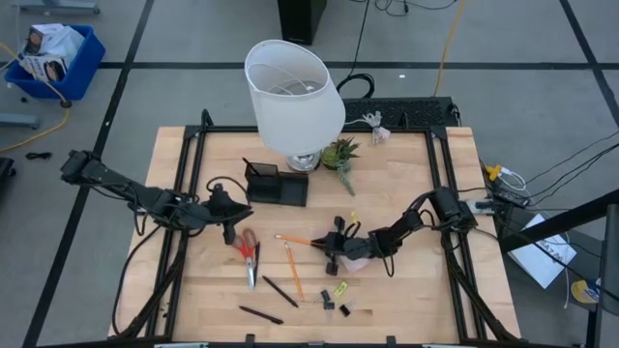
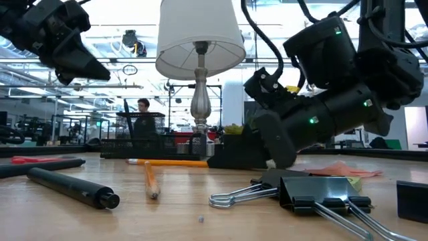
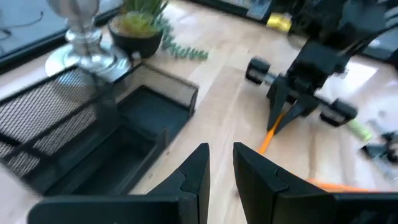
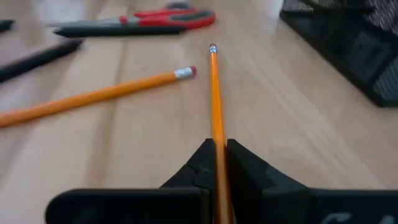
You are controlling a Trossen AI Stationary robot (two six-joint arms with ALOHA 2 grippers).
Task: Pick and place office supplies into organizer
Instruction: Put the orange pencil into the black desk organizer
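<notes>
My right gripper (image 1: 327, 246) is near the table's middle, shut on an orange pencil (image 1: 293, 239). A second pencil (image 1: 292, 269), the red-handled scissors (image 1: 249, 253), three black pens (image 1: 280, 291), a yellow-green piece (image 1: 339, 289) and black clips (image 1: 329, 301) lie flat on the wood nearer the front edge. A pink pad (image 1: 359, 262) shows under the right arm. The black organizer (image 1: 276, 184) stands by the lamp's base. My left gripper (image 1: 230, 220) hovers to the organizer's left, its fingers (image 3: 198, 167) a narrow gap apart with nothing between them. My right gripper pinches the orange pencil's shaft (image 4: 217, 144) between its two fingers, at the end away from the eraser (image 4: 212, 48). The fingers come from the table's right, slanting slightly down, and lie along the pencil. The pencil sticks out ahead of them toward the left; whether its eraser end touches the wood I cannot tell.
A big white-shaded lamp (image 1: 293, 95) and a small potted plant (image 1: 340, 153) stand at the back, behind the organizer. Binder clips (image 2: 314, 191) lie close to the front edge. Bare wood lies between the organizer and the scissors.
</notes>
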